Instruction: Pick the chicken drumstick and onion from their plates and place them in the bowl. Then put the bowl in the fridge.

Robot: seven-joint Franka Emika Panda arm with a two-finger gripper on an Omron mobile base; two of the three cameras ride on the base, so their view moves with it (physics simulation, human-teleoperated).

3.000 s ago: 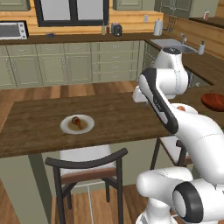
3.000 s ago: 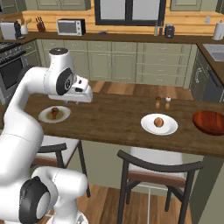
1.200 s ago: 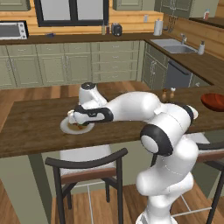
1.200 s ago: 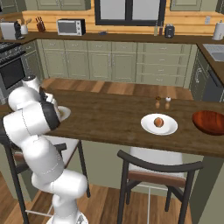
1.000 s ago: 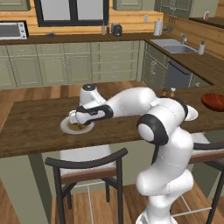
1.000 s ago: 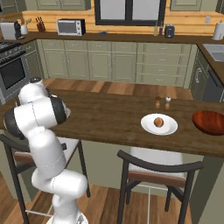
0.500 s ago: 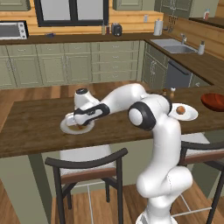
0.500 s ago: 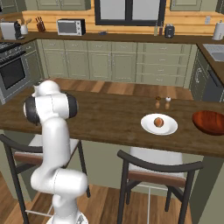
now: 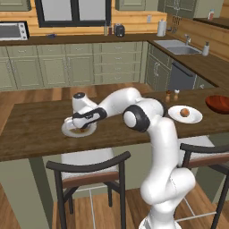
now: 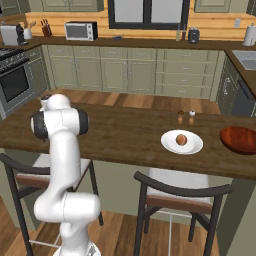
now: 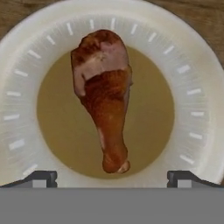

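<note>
from the left base view the hand [image 9: 79, 126] hangs just over the plate [image 9: 67, 131] at the left end of the table [image 9: 36, 129], while the hand view shows the fingertips [image 11: 41, 177] set wide apart at either side of the chicken drumstick [image 11: 105, 96], which lies in the plate's tan centre with its bone end toward the hand, nothing gripped. the right base view gives the far end of the table, where the onion [image 10: 181, 139] sits on the second plate [image 10: 170, 145] with the bowl [image 10: 240, 139] just beyond and two small shakers [image 10: 185, 117] behind.
</note>
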